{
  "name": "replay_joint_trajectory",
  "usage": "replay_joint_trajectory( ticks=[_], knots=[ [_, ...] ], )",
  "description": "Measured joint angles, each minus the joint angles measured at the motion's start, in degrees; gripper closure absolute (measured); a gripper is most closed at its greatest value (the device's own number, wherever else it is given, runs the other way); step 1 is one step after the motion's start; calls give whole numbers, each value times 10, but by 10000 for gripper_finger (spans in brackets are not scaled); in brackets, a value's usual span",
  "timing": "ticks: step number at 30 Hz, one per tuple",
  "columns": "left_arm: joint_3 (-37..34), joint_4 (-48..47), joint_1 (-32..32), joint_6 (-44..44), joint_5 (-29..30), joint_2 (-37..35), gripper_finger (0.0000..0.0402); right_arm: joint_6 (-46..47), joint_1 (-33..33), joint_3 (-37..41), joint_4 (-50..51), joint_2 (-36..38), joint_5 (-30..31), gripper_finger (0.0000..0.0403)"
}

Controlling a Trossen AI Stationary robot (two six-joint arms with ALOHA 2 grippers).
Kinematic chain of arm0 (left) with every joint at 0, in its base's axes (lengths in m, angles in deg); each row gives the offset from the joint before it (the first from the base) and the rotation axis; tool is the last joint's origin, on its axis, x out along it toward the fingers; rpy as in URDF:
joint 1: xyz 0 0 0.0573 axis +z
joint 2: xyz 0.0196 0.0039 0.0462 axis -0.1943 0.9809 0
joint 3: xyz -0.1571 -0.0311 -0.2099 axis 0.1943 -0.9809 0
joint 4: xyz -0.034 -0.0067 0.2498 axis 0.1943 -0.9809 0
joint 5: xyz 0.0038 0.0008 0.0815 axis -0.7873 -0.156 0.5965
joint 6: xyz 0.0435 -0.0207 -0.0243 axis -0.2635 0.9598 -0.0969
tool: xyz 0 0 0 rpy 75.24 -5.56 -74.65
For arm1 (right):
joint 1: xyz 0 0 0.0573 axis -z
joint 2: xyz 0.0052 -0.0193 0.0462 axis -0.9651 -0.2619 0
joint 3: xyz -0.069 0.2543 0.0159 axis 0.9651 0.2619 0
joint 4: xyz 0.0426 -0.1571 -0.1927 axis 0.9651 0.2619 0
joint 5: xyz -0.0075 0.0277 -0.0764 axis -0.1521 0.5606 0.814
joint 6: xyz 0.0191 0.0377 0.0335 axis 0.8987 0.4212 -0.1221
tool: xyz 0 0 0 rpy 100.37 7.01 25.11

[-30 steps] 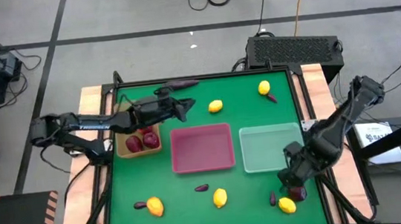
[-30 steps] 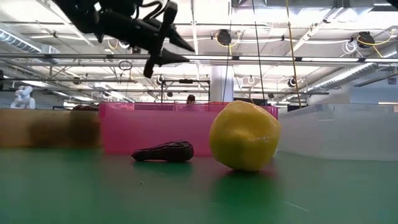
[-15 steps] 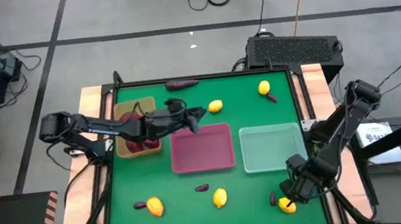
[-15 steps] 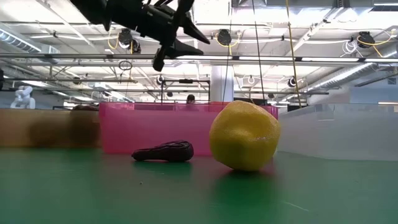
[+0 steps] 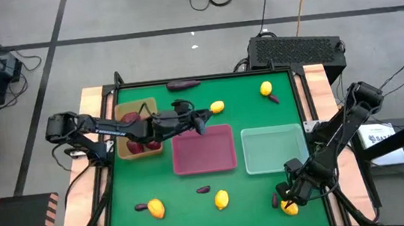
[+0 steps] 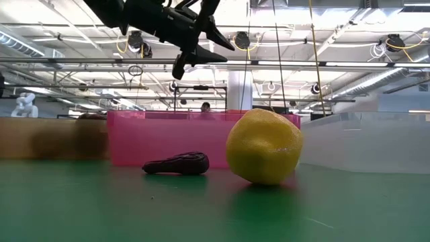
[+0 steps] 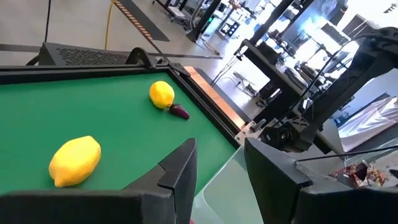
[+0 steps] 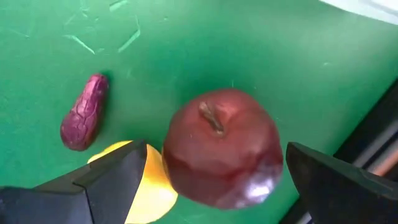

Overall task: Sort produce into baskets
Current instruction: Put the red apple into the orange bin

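Right gripper (image 5: 290,196): positioned low over the table's near right corner, fingers spread wide on either side of a dark-red apple (image 8: 222,147), nothing gripped; a lemon (image 8: 140,186) and a small purple eggplant piece (image 8: 84,112) are seen just beside the apple. Left gripper (image 5: 201,118): held above the far edge of the pink tray (image 5: 203,149), fingers narrowly parted, nothing held. Tan tray (image 5: 138,131): dark-red apples contained. Pink tray: nothing seen inside. Clear green tray (image 5: 273,148): nothing seen inside. Further lemons and eggplant pieces are scattered loose on the green table (image 5: 246,104).
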Motion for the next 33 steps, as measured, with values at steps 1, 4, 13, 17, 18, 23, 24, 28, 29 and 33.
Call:
replay_joint_trajectory(
  ticks=[1,4,13,17,18,23,24,28,29,33],
  knots=[
    [0,0,0,0,0,0,261,1,0,5,-8,-1,0,28],
    [0,-2,0,-2,-1,0,261,4,0,13,-14,-7,-2,28],
    [0,-2,0,-5,-4,0,261,-1,1,15,-21,-7,-5,53],
    [0,-2,0,-5,-4,0,261,-5,1,15,-18,-7,-22,84],
    [0,-2,0,-5,-5,0,261,-5,1,15,-17,-7,-22,91],
    [0,-2,0,-5,-19,0,261,-6,1,15,-14,-7,-19,122],
    [0,-2,0,-5,-21,0,261,-12,2,15,-11,-7,-19,125],
    [0,-2,1,-27,-26,0,261,-39,11,15,-9,-1,-19,128],
    [0,-2,1,-36,-30,-1,261,-47,16,14,-8,3,-17,127],
    [0,-3,1,-61,-36,-3,261,-105,42,11,-6,23,4,125]
  ],
)
